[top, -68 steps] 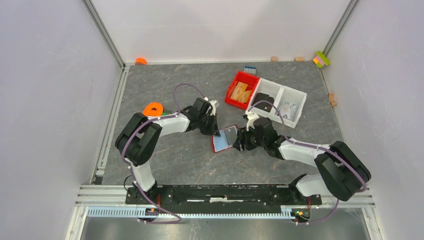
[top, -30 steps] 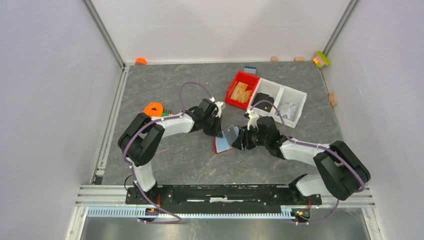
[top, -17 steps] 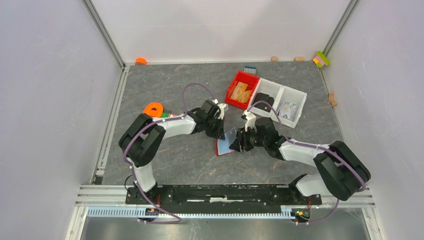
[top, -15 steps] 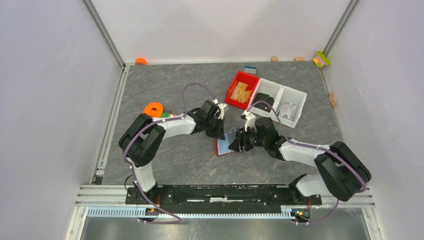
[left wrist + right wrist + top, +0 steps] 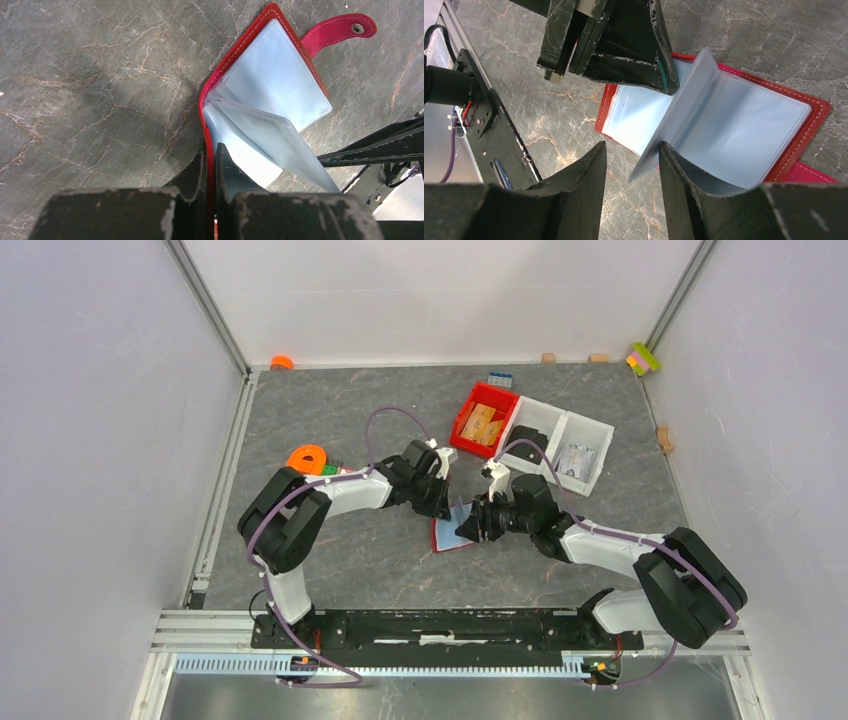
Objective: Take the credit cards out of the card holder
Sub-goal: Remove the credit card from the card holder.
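Left fingers [image 5: 192, 175] clamped on card holder [image 5: 280, 75], right fingers [image 5: 581, 175] parted around its sleeve [image 5: 689, 105], red bin [image 5: 495, 389] beyond

The left arm [image 5: 350, 490] and right arm [image 5: 610, 543] share white links, bulky black joints, looping purple cables [image 5: 390, 410] and scuffed black end effector fingers [image 5: 574, 195].

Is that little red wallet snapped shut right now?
No, the card holder lies open, its snap strap unfastened and its light blue sleeves fanned apart.
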Motion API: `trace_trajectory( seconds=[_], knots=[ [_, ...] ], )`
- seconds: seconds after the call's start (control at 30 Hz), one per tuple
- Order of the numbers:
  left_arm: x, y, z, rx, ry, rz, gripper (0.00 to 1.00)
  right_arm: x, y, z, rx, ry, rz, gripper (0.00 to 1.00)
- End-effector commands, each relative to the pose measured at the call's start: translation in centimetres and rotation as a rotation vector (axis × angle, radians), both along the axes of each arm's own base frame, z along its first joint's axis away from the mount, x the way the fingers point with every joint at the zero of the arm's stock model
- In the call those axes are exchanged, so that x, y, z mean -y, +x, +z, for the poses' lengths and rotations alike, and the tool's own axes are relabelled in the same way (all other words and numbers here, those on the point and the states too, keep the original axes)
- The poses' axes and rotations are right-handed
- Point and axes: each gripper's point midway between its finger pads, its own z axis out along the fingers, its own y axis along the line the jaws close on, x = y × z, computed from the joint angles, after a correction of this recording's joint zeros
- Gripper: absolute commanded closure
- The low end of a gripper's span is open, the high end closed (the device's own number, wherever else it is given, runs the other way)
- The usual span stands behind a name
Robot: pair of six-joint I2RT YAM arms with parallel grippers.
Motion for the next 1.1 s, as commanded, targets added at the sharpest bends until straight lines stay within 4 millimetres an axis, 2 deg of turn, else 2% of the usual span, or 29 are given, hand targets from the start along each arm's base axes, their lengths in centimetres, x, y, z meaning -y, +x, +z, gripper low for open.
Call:
trace_trajectory(
  seconds=[0.0, 0.17, 0.37, 0.57, 0.63, 0.73, 0.77, 1.07],
  knots=[
    [0.85, 0.28, 0.68, 0.03, -0.021, -0.045, 0.96, -0.59, 0.01, 1.22, 0.052, 0.038, 0.028, 0.53],
    [0.87, 0.23, 0.68, 0.028, -0.022, -0.047, 0.96, -0.66, -0.09, 1.4, 0.053, 0.05, 0.031, 0.55],
    [0.9, 0.19, 0.72, 0.026, -0.025, -0.047, 0.96, -0.7, -0.09, 1.47, 0.049, 0.056, 0.028, 0.63],
    [0.89, 0.17, 0.65, 0.025, -0.023, -0.047, 0.96, -0.55, -0.03, 1.64, 0.056, 0.055, 0.016, 0.64],
    [0.94, 0.17, 0.71, 0.025, -0.026, -0.049, 0.96, -0.54, -0.01, 1.67, 0.058, 0.055, 0.016, 0.62],
    [0.97, 0.18, 0.74, 0.024, -0.027, -0.048, 0.96, -0.55, -0.03, 1.74, 0.059, 0.057, 0.018, 0.5],
    [0.96, 0.13, 0.72, 0.022, -0.028, -0.049, 0.96, -0.58, -0.04, 1.79, 0.061, 0.058, 0.019, 0.5],
    [1.0, 0.11, 0.76, 0.021, -0.03, -0.05, 0.96, -0.34, 0.13, 2.13, 0.077, 0.059, 0.002, 0.6]
  ],
)
